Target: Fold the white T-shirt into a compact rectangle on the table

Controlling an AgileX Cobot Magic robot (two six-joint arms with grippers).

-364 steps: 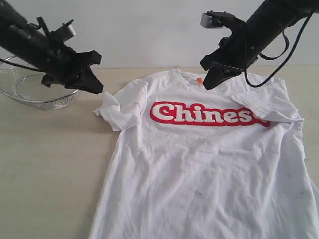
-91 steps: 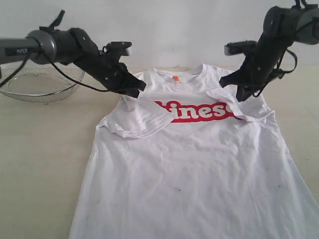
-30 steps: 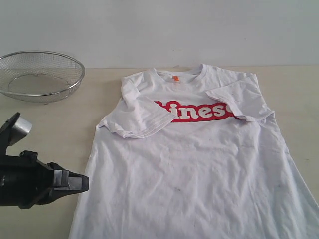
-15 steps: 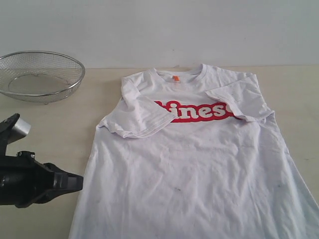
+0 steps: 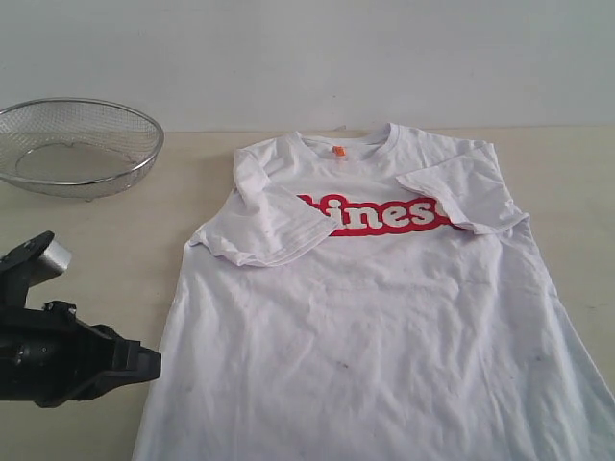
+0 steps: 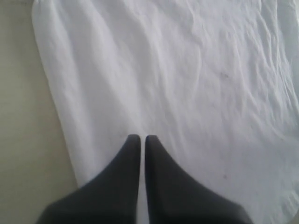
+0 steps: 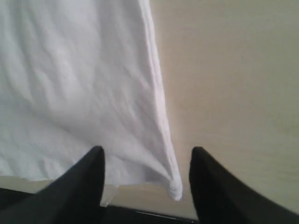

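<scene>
T-shirt [image 5: 375, 317] laid flat on table [image 5: 96, 240], long axis running away from arms, hem nearest; left gripper [image 6: 139, 138] pressed together over left hem corner, right gripper [image 7: 147, 151] spread, right hem corner straddled.

White wall [image 5: 384, 58] behind beige table [image 5: 106, 240] (soft light).

**White, red and a dab of orange on pale beige**

The white short-sleeved cotton T-shirt [image 5: 365, 327] bears white lettering [image 5: 384, 213] edged in red, a small orange neck tag [image 5: 338, 151] and a few dark specks [image 5: 341, 363]. The wide flat table [image 5: 96, 240] is pale beige with faint grain. The round wire-mesh basket [image 5: 82, 100] gleams silver. The left gripper [image 6: 142, 137] and the right gripper [image 7: 147, 151] are black.
</scene>
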